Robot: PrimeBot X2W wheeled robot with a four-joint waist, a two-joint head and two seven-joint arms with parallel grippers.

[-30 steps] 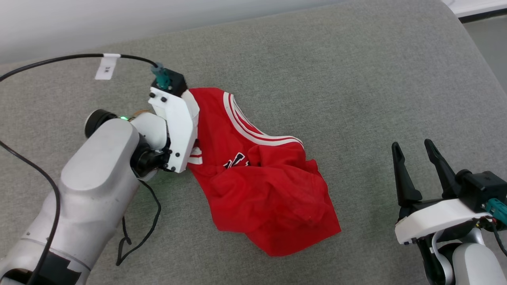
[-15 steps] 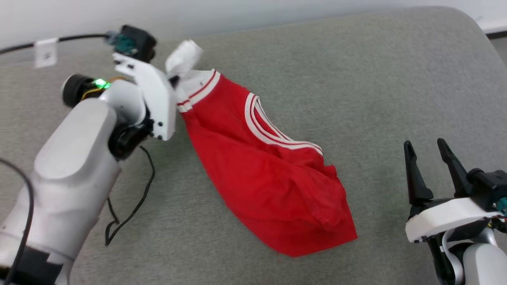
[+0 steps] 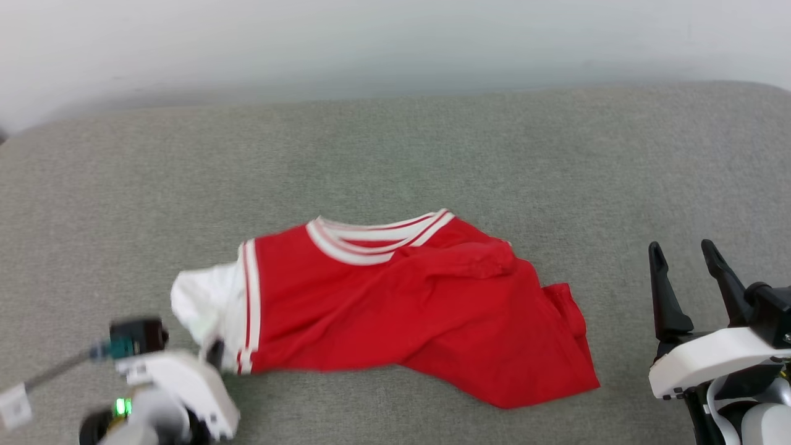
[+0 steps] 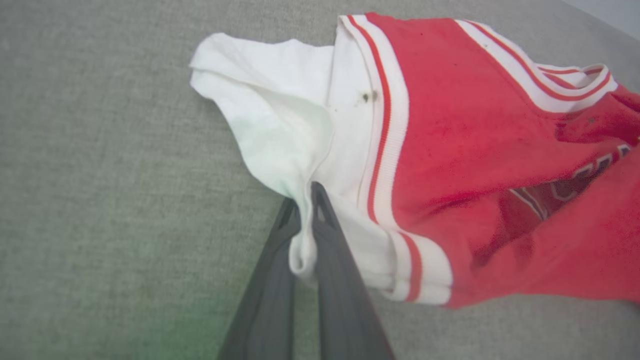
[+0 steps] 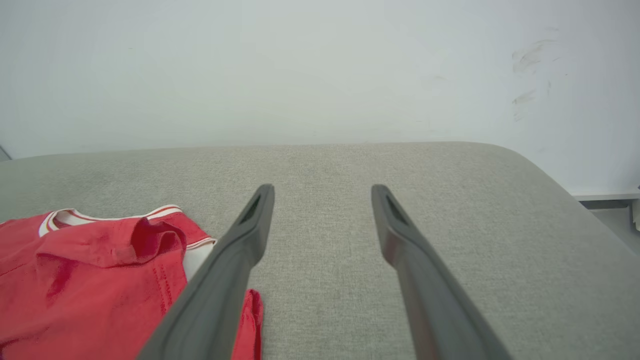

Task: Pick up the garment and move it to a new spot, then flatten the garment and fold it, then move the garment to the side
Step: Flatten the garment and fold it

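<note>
You are in the first step, carrying the garment to its new spot. Your left gripper has its two dark fingers pressed together on the white sleeve of the red jersey T-shirt, and the left wrist view shows a fold of white cloth squeezed between them. The shirt lies rumpled on the grey fabric cushion, toward its front edge in the head view. Its striped collar faces the wall and the red body trails off to your right, where the hem ends near your right gripper but apart from it. That gripper holds nothing; its fingers stand wide apart, pointing across bare cushion toward the wall. The shirt's front is doubled over on itself, so the black lettering only peeks out from under a red fold. I judge that most of the task lies ahead, since nothing is flattened or folded yet. Once the shirt is where you want it, the next move calls for both arms. Open the left gripper to let go of the sleeve, bring the right gripper in low to take the far sleeve or the hem, and draw the cloth apart until the fold opens. Watch that the cloth does not slip out when you pull.
</note>
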